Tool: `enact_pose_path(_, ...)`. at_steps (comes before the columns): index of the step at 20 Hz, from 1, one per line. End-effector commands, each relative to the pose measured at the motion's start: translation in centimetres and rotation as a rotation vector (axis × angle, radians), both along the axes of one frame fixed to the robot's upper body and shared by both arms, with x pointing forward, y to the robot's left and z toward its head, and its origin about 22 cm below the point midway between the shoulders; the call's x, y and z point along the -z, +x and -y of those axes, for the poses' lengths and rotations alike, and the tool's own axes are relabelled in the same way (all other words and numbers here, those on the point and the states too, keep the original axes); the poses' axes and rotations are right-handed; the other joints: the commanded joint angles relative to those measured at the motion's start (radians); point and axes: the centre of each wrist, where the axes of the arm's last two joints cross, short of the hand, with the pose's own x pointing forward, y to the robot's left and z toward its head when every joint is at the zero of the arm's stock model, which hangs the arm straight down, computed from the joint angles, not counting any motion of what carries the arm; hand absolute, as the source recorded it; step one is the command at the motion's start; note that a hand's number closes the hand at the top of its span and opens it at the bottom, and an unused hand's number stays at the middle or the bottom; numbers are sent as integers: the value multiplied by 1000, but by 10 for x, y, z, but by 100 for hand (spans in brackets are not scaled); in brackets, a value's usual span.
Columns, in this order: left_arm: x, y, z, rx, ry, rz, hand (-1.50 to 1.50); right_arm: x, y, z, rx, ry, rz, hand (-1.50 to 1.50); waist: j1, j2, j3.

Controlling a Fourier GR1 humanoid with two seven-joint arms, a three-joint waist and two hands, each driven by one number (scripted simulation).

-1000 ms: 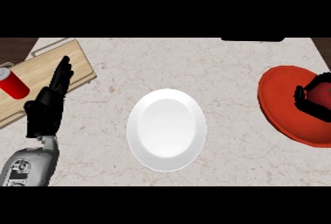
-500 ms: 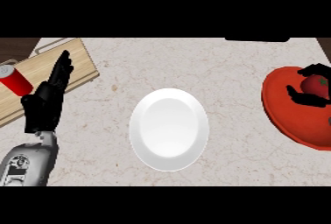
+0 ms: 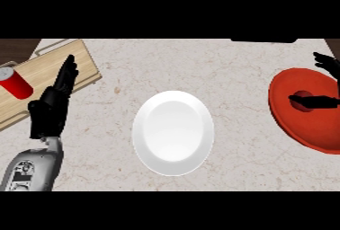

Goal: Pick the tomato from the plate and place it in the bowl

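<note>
While one straight digit of the open right hand (image 3: 317, 101) lies over it, small red tomato (image 3: 303, 95), red plate (image 3: 306, 121), white bowl (image 3: 172, 133) apart.

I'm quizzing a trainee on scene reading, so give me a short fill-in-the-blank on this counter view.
1. The tomato lies on the ____ plate.
2. The white bowl sits at the counter's ____.
3. The red can stands on the wooden ____.
4. The right hand is over the plate; the left hand rests ____.

Missing: red; middle; board; open
</note>
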Motion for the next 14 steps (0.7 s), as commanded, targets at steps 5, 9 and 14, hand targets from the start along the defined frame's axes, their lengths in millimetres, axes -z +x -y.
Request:
enact_pose_path(5, -4, -5, -4, -24, 6, 13, 0, -5, -17, 37, 16, 161, 53, -150, -11, -4, -1)
enact_pose_path(9, 4, -10, -2, -29, 7, -20, 0, -29, -43, 82, -15, 255, 37, -150, -18, -6, -1)
enact_pose_path(14, 2, -8, -27, -22, 9, -13, 0, -20, -96, 123, -69, 341, 56, -150, -24, -6, 0)
